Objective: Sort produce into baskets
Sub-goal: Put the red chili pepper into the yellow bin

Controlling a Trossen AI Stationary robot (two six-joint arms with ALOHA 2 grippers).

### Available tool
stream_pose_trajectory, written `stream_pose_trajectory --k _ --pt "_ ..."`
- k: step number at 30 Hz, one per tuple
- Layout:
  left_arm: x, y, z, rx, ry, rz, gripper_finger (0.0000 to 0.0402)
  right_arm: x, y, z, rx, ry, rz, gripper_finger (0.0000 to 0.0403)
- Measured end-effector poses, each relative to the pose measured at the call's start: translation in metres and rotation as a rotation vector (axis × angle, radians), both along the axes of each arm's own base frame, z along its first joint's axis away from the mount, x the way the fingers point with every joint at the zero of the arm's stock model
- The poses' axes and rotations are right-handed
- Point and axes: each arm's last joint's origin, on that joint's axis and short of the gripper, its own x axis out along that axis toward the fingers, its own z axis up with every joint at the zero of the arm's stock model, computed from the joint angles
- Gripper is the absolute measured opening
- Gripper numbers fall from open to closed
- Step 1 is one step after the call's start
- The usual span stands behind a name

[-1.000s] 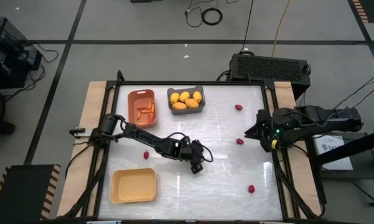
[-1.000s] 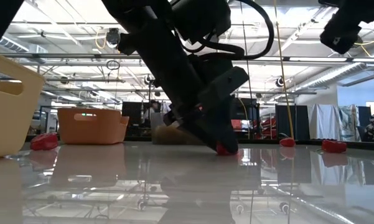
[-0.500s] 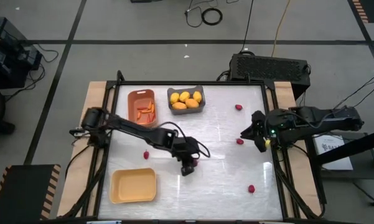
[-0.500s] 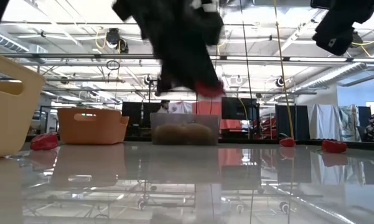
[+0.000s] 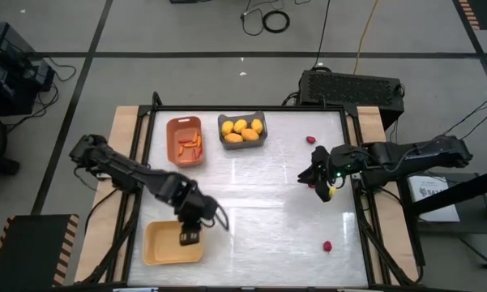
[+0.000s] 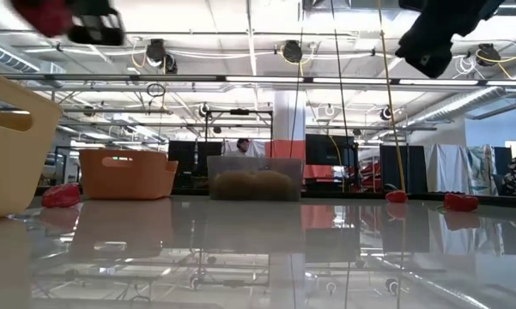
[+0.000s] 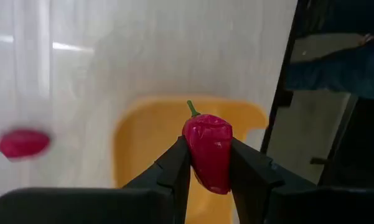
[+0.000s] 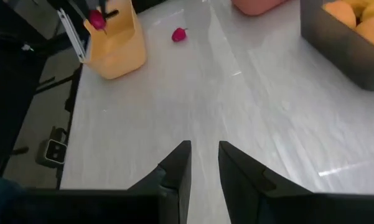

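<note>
The left gripper is clamped on a small red pepper, stem end away from the wrist, its long axis running along the fingers. In the high view this gripper hangs over the pale yellow basket near the table's front left corner, above the basket's right half. The left wrist view agrees: the yellow basket lies directly past the held pepper, so the drop looks nearly lined up; the pepper sits toward one side of the basket, not its middle, so a small shift inward would be safer before release.

One loose red pepper lies on the table just behind the basket, toward the middle, close to the left arm. Another lies near the right edge toward the back, one beneath the right gripper, and one more near the front right corner.

The right gripper hovers by the right edge, between the outer two; its fingers stand a narrow gap apart with nothing between them. It is the nearer arm for all three right-side peppers.

The orange-brown basket holds carrot sticks and the dark grey basket holds lemons; both sit along the back edge.
</note>
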Motion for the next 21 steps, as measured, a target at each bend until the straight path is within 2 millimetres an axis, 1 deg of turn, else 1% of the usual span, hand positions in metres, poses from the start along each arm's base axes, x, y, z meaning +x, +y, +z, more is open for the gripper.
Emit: stream_pose_trajectory --k 4,7,9,13,17,21 --pt "-0.017 -0.026 -0.006 0.016 0.064 -0.063 0.0100 0.009 0.001 -0.004 0.003 0.010 0.000 0.0073" --pt "-0.025 -0.039 -0.010 0.062 0.079 -0.087 0.0103 0.013 0.002 -0.008 0.015 0.038 -0.009 0.0073" --pt "-0.030 -0.042 -0.012 0.109 0.093 -0.070 0.0112 0.013 0.002 -0.012 0.028 0.078 -0.022 0.0073" --pt "-0.037 -0.047 -0.014 0.129 0.136 -0.043 0.0146 0.012 0.002 -0.021 0.047 0.174 -0.049 0.0073" --pt "-0.040 -0.046 -0.014 0.160 0.164 -0.025 0.0182 0.010 0.001 -0.030 0.036 0.275 -0.055 0.0073" --pt "-0.040 -0.045 -0.014 0.195 0.151 -0.023 0.0203 0.009 -0.001 -0.037 0.016 0.358 -0.089 0.0074"
